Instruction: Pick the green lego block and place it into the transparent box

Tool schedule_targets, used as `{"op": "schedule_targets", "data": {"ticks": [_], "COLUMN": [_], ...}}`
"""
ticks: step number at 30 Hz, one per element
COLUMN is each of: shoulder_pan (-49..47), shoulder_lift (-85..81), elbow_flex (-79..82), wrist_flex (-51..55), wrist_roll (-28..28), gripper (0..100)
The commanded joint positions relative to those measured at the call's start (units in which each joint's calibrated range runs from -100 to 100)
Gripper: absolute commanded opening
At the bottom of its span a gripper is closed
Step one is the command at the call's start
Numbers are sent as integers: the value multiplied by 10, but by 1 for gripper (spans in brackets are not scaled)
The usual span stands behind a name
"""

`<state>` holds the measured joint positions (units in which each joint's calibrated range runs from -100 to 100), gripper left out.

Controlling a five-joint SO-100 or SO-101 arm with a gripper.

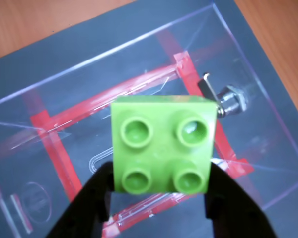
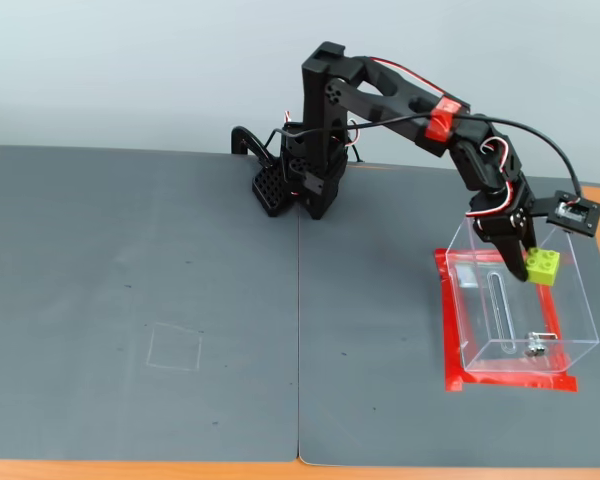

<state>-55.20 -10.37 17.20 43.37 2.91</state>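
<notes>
**Ana:** Green lego block (image 1: 162, 144) fills the centre of the wrist view, studs facing the lens, clamped on its lower sides between the two black fingers of the gripper (image 1: 159, 198). So the gripper is grasping the brick, no doubt there.

**Ben:** And the fixed view puts the brick (image 2: 542, 266) at the right of the frame, hanging over the transparent box (image 2: 480, 345), near the box's upper right part. It looks above the rim rather than down inside, though I can't tell the height for certain.

**Ana:** My worry is the release. The hold sits low on the brick, so it may tip as the fingers part, clip the thin wall and bounce out onto the grey mat (image 2: 140, 300).

**Ben:** Agreed. The metal fitting (image 1: 231, 101) shows just right of the brick in the wrist view; landing on it could also kick the brick sideways.

**Ana:** Anything in the way?

**Ben:** Only the walls themselves. Red tape (image 2: 508, 381) rings the base, and a faint square outline (image 2: 175, 348) lies far off at lower left.
</notes>
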Motion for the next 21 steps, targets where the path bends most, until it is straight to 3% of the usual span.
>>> {"op": "schedule_targets", "data": {"ticks": [1,10,21], "shoulder_pan": [-3,-3,2], "shoulder_lift": [1,2,-14], "elbow_flex": [-39,-38,-55], "wrist_flex": [0,1,1], "wrist_roll": [-1,-3,-1], "gripper": [9,23,23]}}
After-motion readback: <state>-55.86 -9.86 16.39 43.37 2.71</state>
